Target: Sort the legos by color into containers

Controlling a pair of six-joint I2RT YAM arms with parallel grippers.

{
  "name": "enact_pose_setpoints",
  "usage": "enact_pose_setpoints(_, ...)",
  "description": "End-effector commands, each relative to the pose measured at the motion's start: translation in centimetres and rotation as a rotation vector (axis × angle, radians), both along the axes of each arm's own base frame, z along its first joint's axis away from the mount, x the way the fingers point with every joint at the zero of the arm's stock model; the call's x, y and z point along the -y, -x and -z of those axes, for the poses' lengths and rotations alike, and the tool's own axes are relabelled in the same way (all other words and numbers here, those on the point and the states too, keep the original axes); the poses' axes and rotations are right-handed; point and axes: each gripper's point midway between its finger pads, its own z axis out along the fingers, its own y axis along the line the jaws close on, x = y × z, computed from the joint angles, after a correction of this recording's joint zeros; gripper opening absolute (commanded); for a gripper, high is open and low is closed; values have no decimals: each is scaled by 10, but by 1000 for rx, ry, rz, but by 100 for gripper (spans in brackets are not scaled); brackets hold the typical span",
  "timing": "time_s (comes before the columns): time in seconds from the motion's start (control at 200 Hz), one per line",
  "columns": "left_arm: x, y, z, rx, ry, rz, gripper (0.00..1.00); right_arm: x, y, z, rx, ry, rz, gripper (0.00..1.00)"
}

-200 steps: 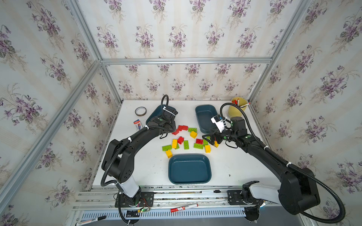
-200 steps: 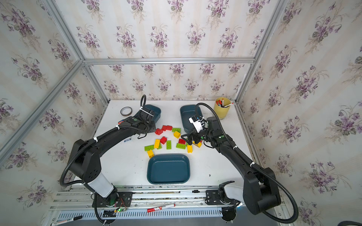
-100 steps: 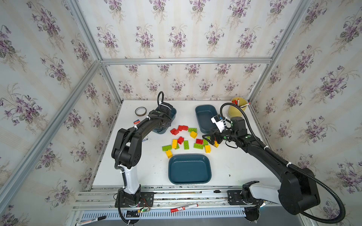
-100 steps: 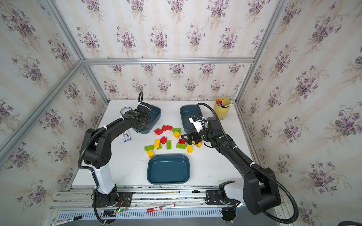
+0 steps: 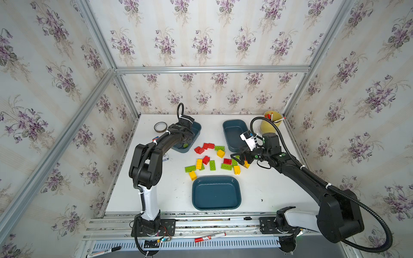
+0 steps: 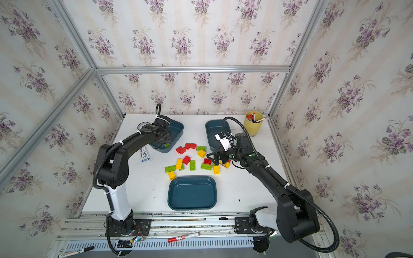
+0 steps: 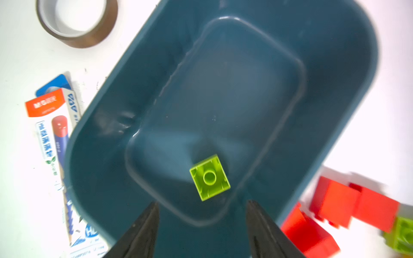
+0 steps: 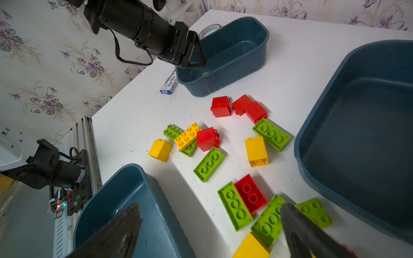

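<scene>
Red, yellow and lime green legos (image 5: 212, 158) lie scattered mid-table, also shown in the right wrist view as legos (image 8: 207, 138). Three dark teal containers stand around them: far left (image 5: 196, 130), far right (image 5: 233, 129) and near (image 5: 216, 193). My left gripper (image 7: 201, 202) hangs open over the far left container (image 7: 335, 67). A square green brick (image 7: 209, 177) lies free on that container's floor, seen in both top views (image 5: 185, 145) (image 6: 166, 145). My right gripper (image 8: 210, 207) hovers open over the pile's right end (image 5: 238, 156), holding nothing.
A tape roll (image 5: 160, 127) and a pen box (image 7: 55, 134) lie left of the far left container. A yellow cup (image 5: 271, 125) with pens stands at the far right corner. Markers (image 5: 210, 236) lie on the front rail. Papered walls close in three sides.
My left gripper has swung over the far left container and its jaws have opened; the green brick now lies loose on the container's floor. The right arm has not moved.
</scene>
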Motion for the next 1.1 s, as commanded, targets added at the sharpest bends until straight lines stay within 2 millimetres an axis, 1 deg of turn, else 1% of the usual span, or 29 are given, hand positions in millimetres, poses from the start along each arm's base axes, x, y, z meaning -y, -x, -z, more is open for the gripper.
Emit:
enact_pose_setpoints(0.0,8,18,-8,-21,36,21,67,-1,-2,-6,24,2,-11,100)
enact_pose_setpoints(0.125,21,46,-13,-42,57,80,69,-2,-2,-5,23,3,-15,100)
enact_pose_setpoints(0.23,30,71,-8,-86,71,169,70,-2,-1,-5,21,-2,-21,100)
enact_pose_setpoints(0.315,38,90,-5,-117,79,270,70,-3,1,-6,21,-2,-26,100)
enact_pose_setpoints(0.37,40,100,-3,-133,68,332,71,-2,1,-5,21,0,-28,100)
enact_pose_setpoints(0.49,50,120,3,-172,70,529,70,-3,2,-5,20,-1,-32,100)
enact_pose_setpoints(0.635,58,141,14,-254,65,744,70,-2,4,-5,19,-3,-34,100)
enact_pose_setpoints(0.73,59,147,23,-294,51,827,70,-2,6,-6,21,0,-34,100)
enact_pose_setpoints(0.855,57,149,32,-320,10,905,67,0,9,-5,19,4,-30,100)
enact_pose_setpoints(0.975,49,149,45,-355,-54,943,66,1,11,-5,21,6,-25,100)
enact_pose_setpoints(1.094,47,148,52,-371,-69,963,64,2,12,-6,18,7,-23,100)
